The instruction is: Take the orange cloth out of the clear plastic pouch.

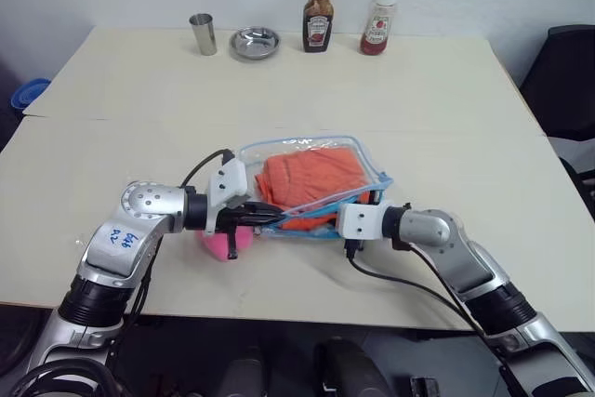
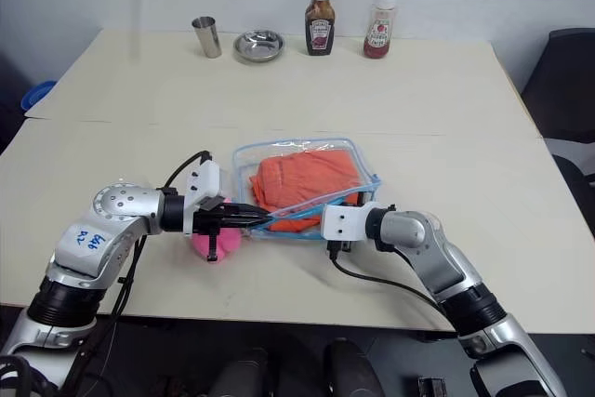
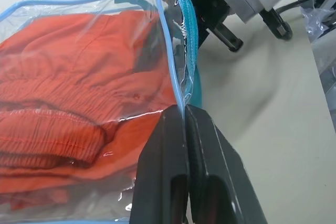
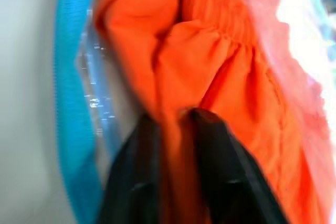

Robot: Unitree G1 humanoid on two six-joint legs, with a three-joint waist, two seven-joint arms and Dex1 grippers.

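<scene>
Orange cloth [image 4: 220, 72]: lies inside the clear plastic pouch [image 1: 307, 151], near the table's front edge, between the two arms.

Right gripper [image 4: 176, 121]: inside the pouch mouth, black fingers [image 4: 218, 150] drawn narrow with a fold of the orange fabric pinched between them. Blue edge trim runs just beside the fingers on one side.

Left gripper [image 3: 185, 116]: fingers pressed together on the upper clear wall of the pouch at its blue-trimmed rim, holding that edge lifted so the mouth stays open. The pink object [image 1: 221, 243] sits on the table under this gripper.

Step in hand, as I judge it: grasp on the cloth just made; extraction not yet begun, since the cloth is wholly inside the pouch apart from the pinched fold at the opening.

Next move calls for: right arm to draw back out of the mouth along the pouch's length, left grip holding firm as an anchor. Risk: the cloth is about as big as the pouch, so it may drag the pouch along or slip from a thin pinch.

Further out, at the far edge of the table [image 1: 446, 118]: metal cup [image 1: 204, 33], small metal bowl [image 1: 255, 42], brown sauce bottle [image 1: 318, 20], red sauce bottle [image 1: 377, 21].

Writing: bottle labels too small to read. Blue handwritten marks on the left arm's shell, not legible with confidence.
</scene>
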